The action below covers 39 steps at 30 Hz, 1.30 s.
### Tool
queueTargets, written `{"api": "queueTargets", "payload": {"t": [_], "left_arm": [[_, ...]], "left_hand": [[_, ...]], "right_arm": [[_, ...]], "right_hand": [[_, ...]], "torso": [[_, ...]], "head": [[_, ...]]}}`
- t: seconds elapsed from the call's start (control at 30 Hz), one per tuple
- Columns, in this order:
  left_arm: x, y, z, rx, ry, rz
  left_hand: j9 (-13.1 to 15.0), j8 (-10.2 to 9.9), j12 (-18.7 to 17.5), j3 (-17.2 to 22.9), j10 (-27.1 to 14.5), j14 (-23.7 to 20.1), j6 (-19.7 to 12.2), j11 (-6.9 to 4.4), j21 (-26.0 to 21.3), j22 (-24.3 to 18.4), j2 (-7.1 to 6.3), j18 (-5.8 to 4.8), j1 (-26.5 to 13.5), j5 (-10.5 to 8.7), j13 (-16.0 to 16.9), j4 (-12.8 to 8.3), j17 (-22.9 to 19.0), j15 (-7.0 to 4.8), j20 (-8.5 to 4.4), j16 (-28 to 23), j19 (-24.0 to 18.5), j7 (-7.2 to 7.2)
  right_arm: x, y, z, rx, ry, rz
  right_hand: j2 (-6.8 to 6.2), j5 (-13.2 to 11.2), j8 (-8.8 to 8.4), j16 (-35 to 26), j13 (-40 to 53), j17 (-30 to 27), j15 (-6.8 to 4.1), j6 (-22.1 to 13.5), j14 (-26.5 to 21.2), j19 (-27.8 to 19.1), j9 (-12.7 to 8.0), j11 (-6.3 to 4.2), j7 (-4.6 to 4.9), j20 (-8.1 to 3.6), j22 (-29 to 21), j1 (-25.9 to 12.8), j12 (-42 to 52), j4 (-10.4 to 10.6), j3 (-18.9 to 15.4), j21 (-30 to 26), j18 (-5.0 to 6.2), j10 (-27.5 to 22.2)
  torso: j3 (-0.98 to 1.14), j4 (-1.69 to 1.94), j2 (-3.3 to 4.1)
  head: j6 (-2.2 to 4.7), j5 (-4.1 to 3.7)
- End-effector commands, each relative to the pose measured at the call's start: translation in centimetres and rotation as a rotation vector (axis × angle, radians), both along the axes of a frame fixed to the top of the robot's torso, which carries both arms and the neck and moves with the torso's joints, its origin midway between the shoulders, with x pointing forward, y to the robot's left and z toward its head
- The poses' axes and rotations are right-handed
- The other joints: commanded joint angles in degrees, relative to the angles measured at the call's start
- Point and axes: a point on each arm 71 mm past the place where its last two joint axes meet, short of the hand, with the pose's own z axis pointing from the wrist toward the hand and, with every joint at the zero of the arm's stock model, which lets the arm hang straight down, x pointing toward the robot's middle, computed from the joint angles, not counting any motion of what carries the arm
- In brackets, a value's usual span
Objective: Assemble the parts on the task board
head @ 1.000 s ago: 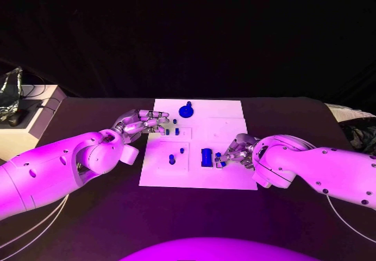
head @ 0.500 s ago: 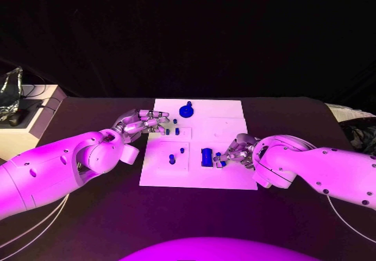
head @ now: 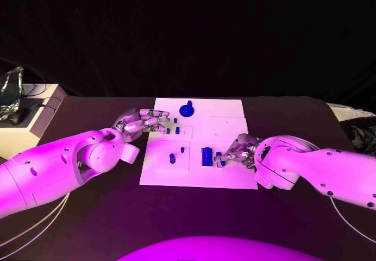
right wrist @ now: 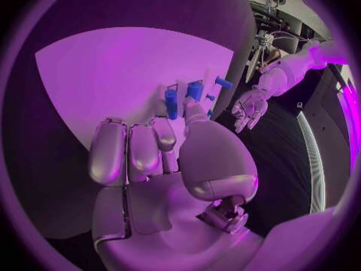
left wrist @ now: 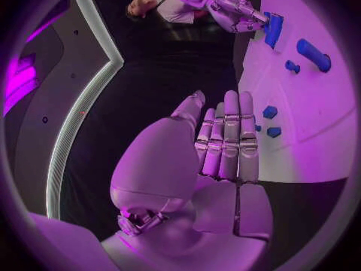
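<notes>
The white task board (head: 227, 125) lies mid-table with several blue parts on it. A round blue knob (head: 186, 110) stands at its far edge. Three small pieces (head: 171, 131) lie near my left hand (head: 143, 123), which hovers at the board's left edge with straight fingers and holds nothing; they sit beside its fingertips (left wrist: 225, 132). Two short pegs (head: 171, 159) stand left of an upright blue block (head: 206, 156). My right hand (head: 235, 152) has curled fingers on a small blue piece just right of that block (right wrist: 171, 102), pinching it between thumb and finger; the left wrist view shows the same hand (left wrist: 237, 11) beside the block (left wrist: 272, 29).
A pale box (head: 35, 117) with cables and a dark object stands at the table's left edge. Bare black table (head: 188, 217) lies in front of the board. The board's far right corner carries no parts.
</notes>
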Motion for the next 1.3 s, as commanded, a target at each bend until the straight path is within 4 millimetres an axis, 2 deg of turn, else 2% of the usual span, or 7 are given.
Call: {"api": "queueTargets", "payload": {"t": [0.03, 0.7, 0.87, 1.0, 1.07, 1.2, 1.3], "left_arm": [[0.0, -0.2, 0.1, -0.012, -0.002, -0.010], [0.0, 0.1, 0.1, -0.007, -0.002, -0.004], [-0.1, 0.1, 0.1, -0.007, -0.002, -0.005], [-0.1, 0.0, 0.1, -0.007, -0.002, -0.005], [-0.1, 0.0, 0.1, -0.008, -0.002, -0.005], [-0.1, 0.0, 0.0, -0.008, -0.002, -0.006], [-0.1, 0.0, 0.0, -0.009, -0.001, -0.006]], "left_hand": [[0.04, -0.09, -0.14, 0.28, -0.39, -0.12, 0.04, -0.07, -0.19, 0.06, 0.03, -0.22, 0.29, 0.21, -0.07, 0.10, -0.03, 0.20, 0.08, -0.03, 0.43, 0.30], [0.04, -0.10, -0.13, 0.34, -0.40, -0.10, -0.12, -0.05, -0.25, 0.17, 0.01, -0.20, 0.37, 0.23, -0.07, 0.01, -0.05, 0.19, 0.07, -0.04, 0.46, 0.38], [0.04, -0.10, -0.13, 0.34, -0.40, -0.10, -0.12, -0.05, -0.25, 0.17, 0.01, -0.20, 0.37, 0.23, -0.07, 0.01, -0.05, 0.19, 0.07, -0.04, 0.46, 0.38], [0.04, -0.10, -0.13, 0.34, -0.40, -0.10, -0.12, -0.05, -0.25, 0.17, 0.01, -0.20, 0.37, 0.23, -0.07, 0.01, -0.05, 0.19, 0.07, -0.04, 0.46, 0.38], [0.04, -0.10, -0.13, 0.34, -0.40, -0.10, -0.12, -0.05, -0.25, 0.17, 0.01, -0.20, 0.37, 0.23, -0.07, 0.01, -0.05, 0.19, 0.07, -0.04, 0.46, 0.38], [0.04, -0.10, -0.14, 0.38, -0.39, -0.10, -0.09, -0.05, -0.24, 0.27, 0.00, -0.20, 0.41, 0.22, -0.07, -0.06, -0.06, 0.19, 0.06, -0.05, 0.45, 0.36], [0.04, -0.10, -0.14, 0.38, -0.39, -0.10, -0.09, -0.05, -0.24, 0.27, 0.00, -0.20, 0.41, 0.22, -0.07, -0.06, -0.06, 0.19, 0.06, -0.05, 0.45, 0.36]], "right_arm": [[-0.1, 0.1, 0.1, 0.009, -0.013, 0.015], [-0.3, -0.2, 0.2, 0.008, -0.017, 0.013], [-0.3, -0.4, 0.2, 0.005, -0.020, 0.011], [-0.3, -0.8, 0.3, 0.003, -0.026, 0.006], [-0.3, -0.9, 0.3, 0.004, -0.029, 0.005], [-0.3, -1.3, 0.3, 0.007, -0.032, 0.012], [-0.4, -1.4, 0.2, 0.010, -0.030, 0.022]], "right_hand": [[-0.06, 0.22, 0.23, 0.05, 1.95, 0.02, -0.11, 0.15, -0.02, 2.73, 0.02, 0.16, -0.03, -0.04, 9.33, -0.65, 0.23, 0.22, -0.41, -0.20, 0.26, 0.04], [-0.04, 0.34, 0.30, 0.06, 1.96, 0.02, -0.12, 0.17, -0.02, 2.76, 0.05, 0.14, -0.06, -0.06, 9.35, -0.64, 0.26, 0.72, -0.30, -0.14, 0.25, 0.07], [0.57, 0.11, 0.34, 0.07, 1.96, 0.03, -0.15, 0.24, -0.02, 2.77, 0.06, 0.12, -0.07, -0.08, 9.36, 0.12, 0.26, -0.05, -0.09, -0.09, 0.23, 0.10], [1.50, -2.96, 0.44, -0.03, 1.97, -0.08, -0.21, 0.39, -0.03, 2.73, 0.10, 0.06, -0.14, -0.12, 9.33, 2.36, 0.25, -3.10, 1.47, -0.20, 0.23, 0.15], [1.53, -2.98, 0.42, -0.05, 1.99, -0.11, -0.23, 0.40, -0.03, 2.74, 0.07, 0.04, -0.14, -0.14, 9.33, 2.24, 0.27, -3.70, 1.87, -0.20, 0.22, 0.18], [0.89, -5.50, 0.52, -0.05, 2.03, -0.07, -0.25, 0.54, -0.04, 2.74, 0.12, 0.00, -0.23, -0.16, 9.35, 3.81, 0.32, -5.92, 2.54, -0.17, 0.19, 0.22], [0.48, -8.84, 0.68, -0.12, 2.05, -0.12, -0.28, 0.72, -0.07, 2.70, 0.22, -0.05, -0.31, -0.18, 9.35, 5.22, 0.34, -7.36, 3.29, -0.19, 0.18, 0.24]], "torso": [[0.01, 0.00, 0.02], [-0.09, 0.05, -0.01], [-0.06, 0.02, 0.02], [-0.01, -0.04, -0.01], [0.00, -0.05, -0.01], [0.06, -0.07, 0.01], [0.04, -0.07, 0.00]], "head": [[-0.04, 0.05], [-0.14, 0.19], [-0.16, 0.25], [-0.06, 0.27], [-0.05, 0.27], [0.00, 0.33], [0.06, 0.24]]}}
